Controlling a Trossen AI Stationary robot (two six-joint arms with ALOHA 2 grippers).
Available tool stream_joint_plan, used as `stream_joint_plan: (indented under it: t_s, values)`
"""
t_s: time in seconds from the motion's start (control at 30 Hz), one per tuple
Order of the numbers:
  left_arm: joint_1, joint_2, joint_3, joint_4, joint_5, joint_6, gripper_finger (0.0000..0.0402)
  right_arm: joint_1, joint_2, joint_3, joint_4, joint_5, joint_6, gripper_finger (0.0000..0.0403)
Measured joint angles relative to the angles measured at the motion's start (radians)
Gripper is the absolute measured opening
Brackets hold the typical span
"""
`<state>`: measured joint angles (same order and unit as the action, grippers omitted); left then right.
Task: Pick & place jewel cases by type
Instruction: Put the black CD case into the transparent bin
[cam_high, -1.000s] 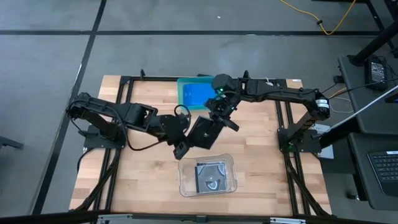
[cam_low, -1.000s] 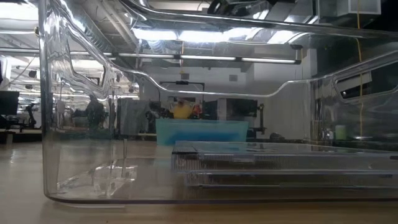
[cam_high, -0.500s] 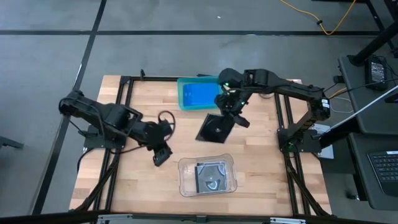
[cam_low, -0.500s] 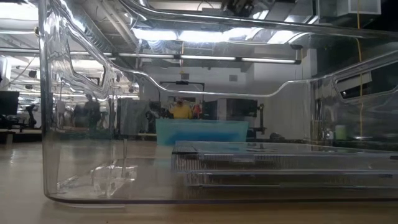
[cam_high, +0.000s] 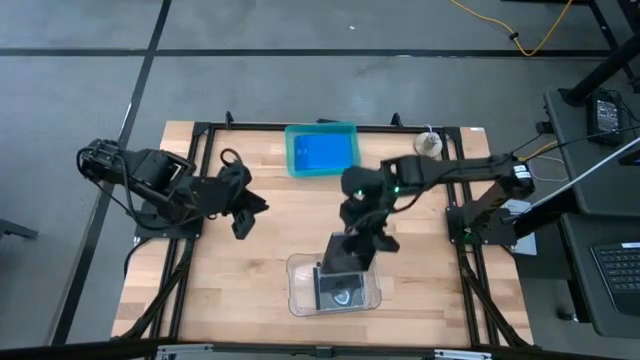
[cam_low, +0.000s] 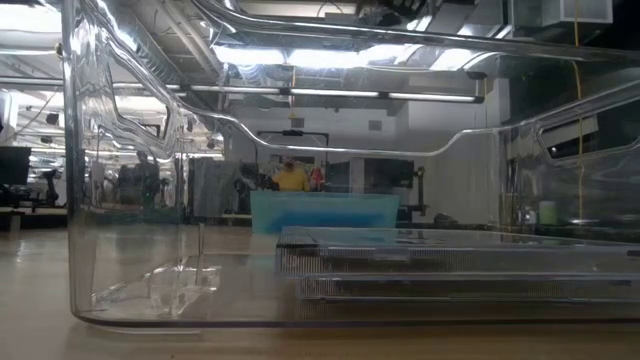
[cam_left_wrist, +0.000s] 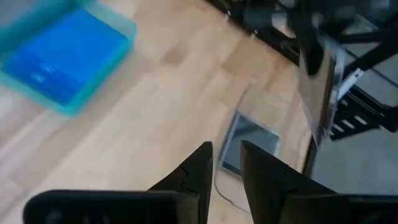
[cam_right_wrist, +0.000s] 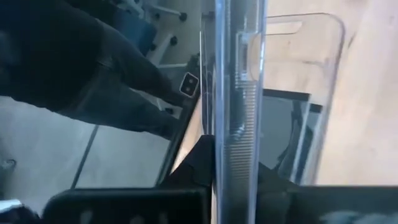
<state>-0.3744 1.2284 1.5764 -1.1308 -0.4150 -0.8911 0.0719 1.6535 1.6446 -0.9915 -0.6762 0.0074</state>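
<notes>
Now — right tool (cam_high: 357, 243) grips grey case (cam_high: 343, 255) over clear tray's rim (cam_high: 296, 262) | left tool (cam_high: 243, 213) parted, apart.

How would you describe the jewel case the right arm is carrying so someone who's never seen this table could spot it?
Find the clear rounded tray at the wooden table's near edge. Just above its far rim, the right gripper holds a dark square jewel case, tilted in the air. The other dark cases lie flat inside that tray, and the blue ones sit in the teal tray.
</notes>
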Motion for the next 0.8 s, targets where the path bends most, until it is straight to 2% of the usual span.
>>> stream_joint_plan:
  t_s: [0.23,0.47,0.8]
  values:
    - [0.0,-0.014,0.0,0.001,-0.086,0.088,0.0074,0.096,0.0,-0.208,0.326,0.046,0.207,0.0015]
    - [0.0,-0.006,0.0,0.001,-0.106,0.144,0.0071,0.165,0.033,-0.438,0.713,0.084,0.445,0.0016]
    - [0.0,0.01,0.0,0.002,-0.109,0.163,0.0074,0.204,0.206,-0.423,0.724,0.129,0.485,0.0016]
